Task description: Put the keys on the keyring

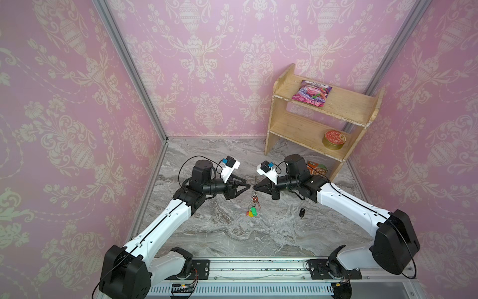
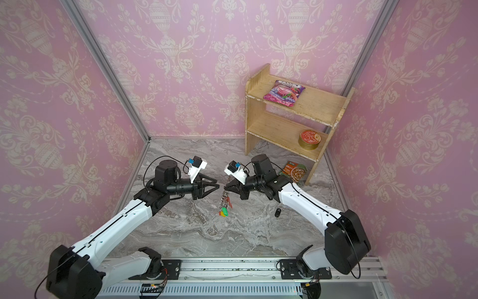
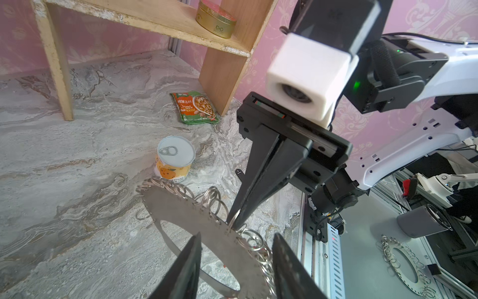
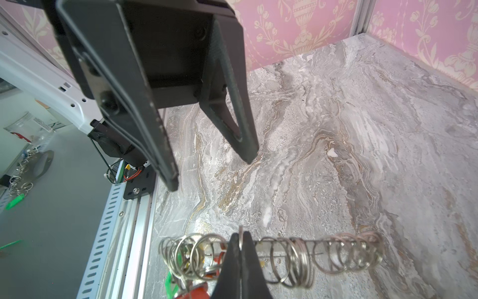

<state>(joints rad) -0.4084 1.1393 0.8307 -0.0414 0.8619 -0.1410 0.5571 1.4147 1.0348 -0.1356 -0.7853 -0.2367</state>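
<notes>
Pink damask wallpaper (image 1: 207, 64) closes me in on three sides, and a grey veined marble tabletop (image 1: 232, 233) runs beneath my arms. A wooden shelf (image 1: 274, 124) stands in the far right corner. My right gripper (image 3: 234, 225) is pressed together on one split ring of the keyring (image 3: 186, 207), holding it up with its coloured tags (image 1: 252, 212) at the low end. My left gripper (image 4: 210, 170) faces it, jaws spread, gripping nothing. The black key (image 1: 301, 213) lies on the marble near my right forearm, apart from the tags.
</notes>
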